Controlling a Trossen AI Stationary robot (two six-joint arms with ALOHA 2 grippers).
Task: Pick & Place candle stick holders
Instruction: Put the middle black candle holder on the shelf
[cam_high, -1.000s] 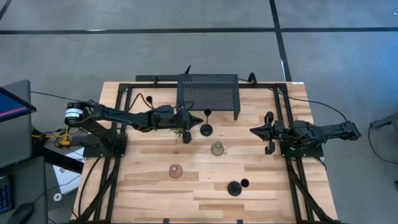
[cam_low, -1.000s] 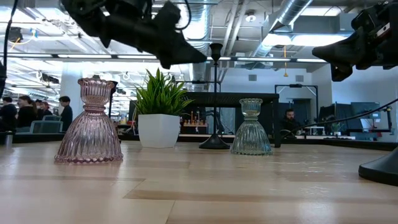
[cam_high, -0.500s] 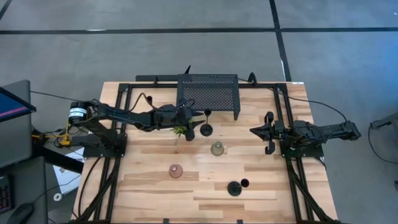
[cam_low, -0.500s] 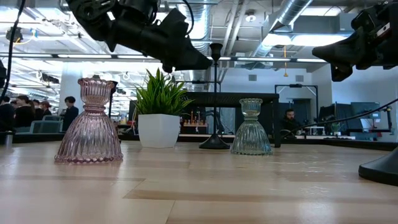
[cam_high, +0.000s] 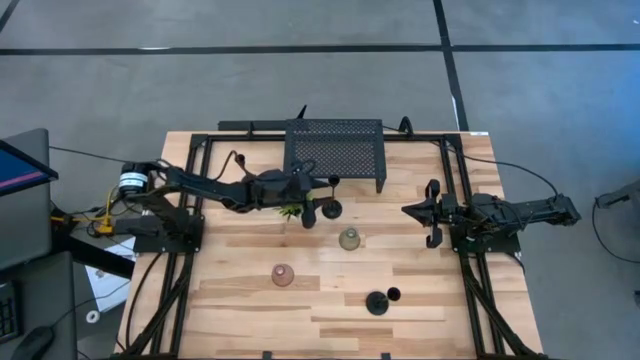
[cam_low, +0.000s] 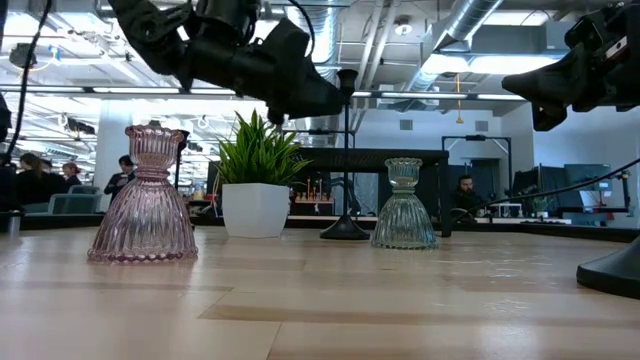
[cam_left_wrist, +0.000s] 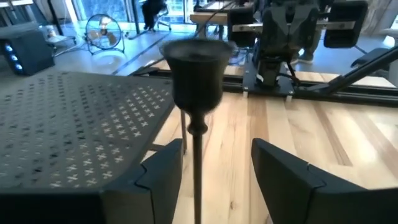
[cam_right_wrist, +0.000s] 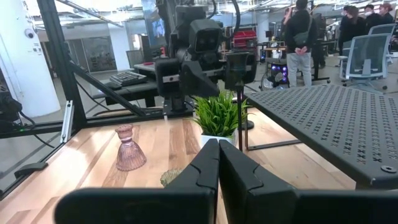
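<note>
Holder (cam_left_wrist: 196, 93) stands between the open left gripper (cam_left_wrist: 217, 171) fingers, ungrasped; all holders look unplaced (right gripper (cam_right_wrist: 217, 163) closed, waiting at the table's side).

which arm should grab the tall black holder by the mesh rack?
Left. The left gripper is open with the black holder stem between its fingers, beside the mesh rack. The right gripper is shut and waits apart, at the table's right side.

floor (cam_high: 300, 70): grey concrete | ceiling ducts (cam_low: 460, 30) | office chair (cam_right_wrist: 367, 59)
</note>
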